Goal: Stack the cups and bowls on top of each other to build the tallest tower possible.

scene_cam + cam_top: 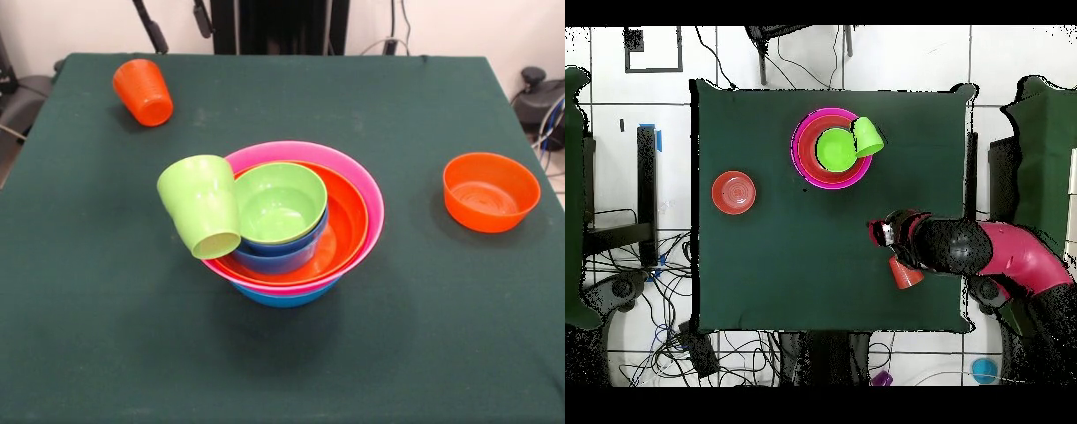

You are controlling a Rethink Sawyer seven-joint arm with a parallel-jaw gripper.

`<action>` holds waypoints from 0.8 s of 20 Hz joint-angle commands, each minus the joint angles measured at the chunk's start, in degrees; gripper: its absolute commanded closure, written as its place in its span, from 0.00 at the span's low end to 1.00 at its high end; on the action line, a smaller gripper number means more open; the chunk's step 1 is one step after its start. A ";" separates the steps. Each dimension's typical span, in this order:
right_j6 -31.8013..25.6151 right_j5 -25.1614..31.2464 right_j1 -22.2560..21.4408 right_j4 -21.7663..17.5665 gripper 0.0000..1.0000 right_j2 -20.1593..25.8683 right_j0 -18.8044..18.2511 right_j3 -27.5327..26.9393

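Our claw hangs beside tipped orange cup; it is open. Lime cup leans against tower rim, likely slipped. Small orange bowl sits apart on counter, unstacked.

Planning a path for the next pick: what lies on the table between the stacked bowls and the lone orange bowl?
Nothing: in the front view, only bare green cloth separates the nested plastic bowl tower from the small orange plastic bowl.
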 commanded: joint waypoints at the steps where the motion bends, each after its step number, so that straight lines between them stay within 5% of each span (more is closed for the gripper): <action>1: 4.62 -3.49 3.11 -5.12 0.00 -5.84 4.83 -1.02; 9: 2.06 -6.77 7.78 -9.36 0.00 -8.39 4.63 -2.87; 16: 3.36 -7.32 7.51 -8.15 0.00 -8.67 4.49 -2.24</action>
